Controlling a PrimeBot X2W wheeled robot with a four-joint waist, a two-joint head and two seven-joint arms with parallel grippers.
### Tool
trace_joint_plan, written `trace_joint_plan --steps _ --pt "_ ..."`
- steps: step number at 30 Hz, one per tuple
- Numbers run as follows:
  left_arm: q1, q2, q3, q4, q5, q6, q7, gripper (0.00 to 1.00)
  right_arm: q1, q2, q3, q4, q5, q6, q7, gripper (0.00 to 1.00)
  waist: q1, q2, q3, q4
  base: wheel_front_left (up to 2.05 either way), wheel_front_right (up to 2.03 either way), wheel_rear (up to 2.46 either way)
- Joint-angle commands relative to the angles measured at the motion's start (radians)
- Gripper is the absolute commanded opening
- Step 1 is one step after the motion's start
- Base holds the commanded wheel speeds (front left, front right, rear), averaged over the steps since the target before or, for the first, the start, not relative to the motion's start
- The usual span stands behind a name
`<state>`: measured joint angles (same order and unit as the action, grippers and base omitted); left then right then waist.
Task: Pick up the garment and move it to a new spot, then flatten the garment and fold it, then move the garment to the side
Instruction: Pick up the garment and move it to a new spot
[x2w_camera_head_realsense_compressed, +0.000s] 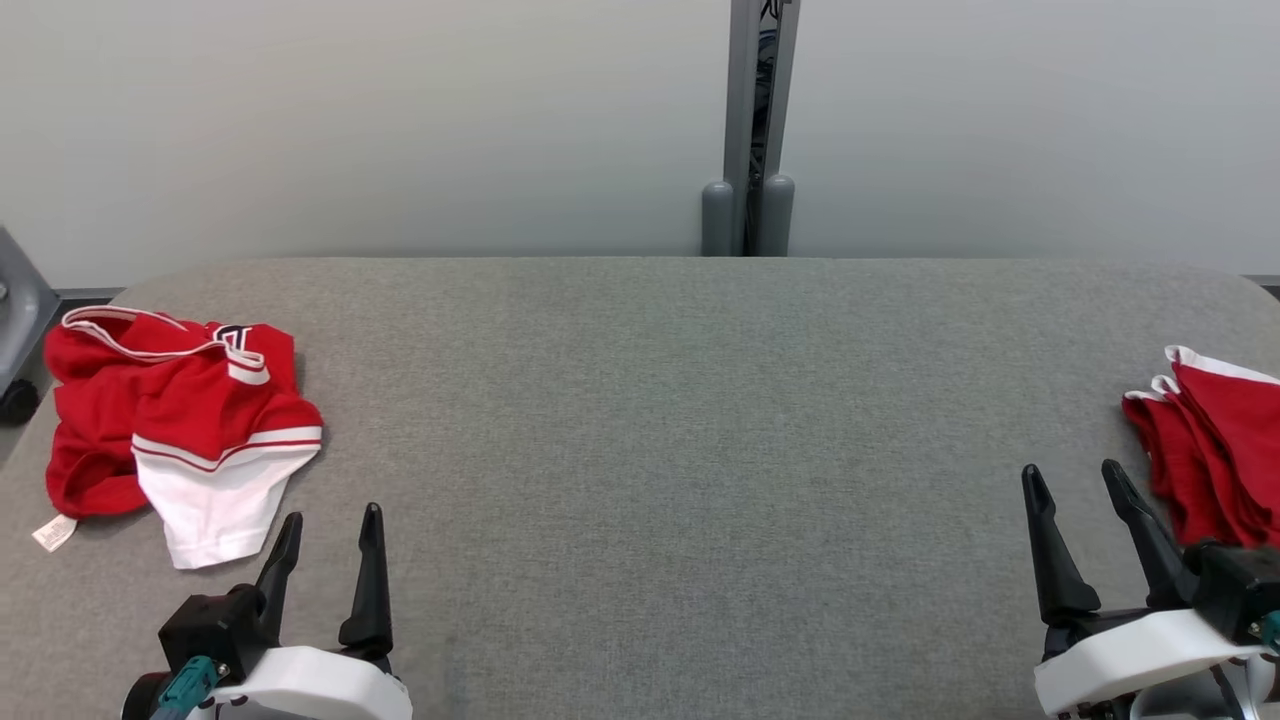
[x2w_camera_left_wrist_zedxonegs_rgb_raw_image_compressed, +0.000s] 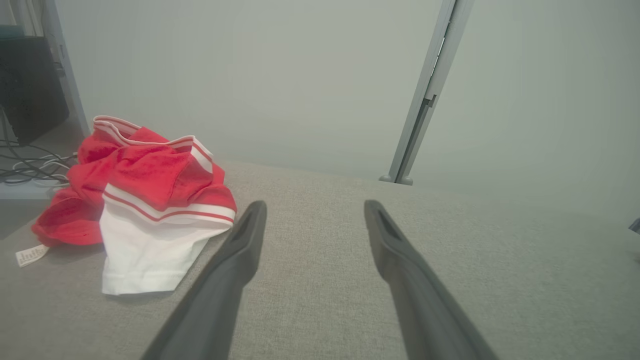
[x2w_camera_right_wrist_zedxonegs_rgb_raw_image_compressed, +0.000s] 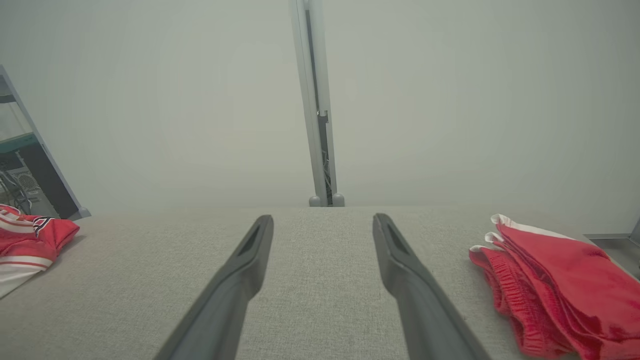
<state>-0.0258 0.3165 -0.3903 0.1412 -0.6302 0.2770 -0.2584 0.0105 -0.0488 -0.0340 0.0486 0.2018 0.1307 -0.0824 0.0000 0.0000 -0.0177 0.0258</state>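
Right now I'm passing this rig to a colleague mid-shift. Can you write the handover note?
Left gripper: open, empty, near the crumpled red-and-white garment at the left of the table.
Right gripper: open, empty, near the folded red pile at the right edge.
Done: nothing on the crumpled garment; the pile looks already folded and set aside.
Left: pick it up, move it, flatten, fold, move aside.
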Motion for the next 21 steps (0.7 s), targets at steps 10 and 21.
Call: trace_joint_plan --steps 10,21 --pt "-0.02 0.017 0.0 -0.005 0.013 0.006 0.007 1.0 0.012 -0.004 0.001 -0.008 0.011 0.0 -0.004 1.0 0.0 0.0 -0.012 0.187 0.0 0.0 0.0" --pt "0.004 0.023 0.001 -0.021 0.001 0.015 0.015 1.0 0.004 -0.004 0.024 -0.016 0.028 0.0 0.004 1.0 0.0 0.0 -0.02 0.405 0.0 0.0 0.0"
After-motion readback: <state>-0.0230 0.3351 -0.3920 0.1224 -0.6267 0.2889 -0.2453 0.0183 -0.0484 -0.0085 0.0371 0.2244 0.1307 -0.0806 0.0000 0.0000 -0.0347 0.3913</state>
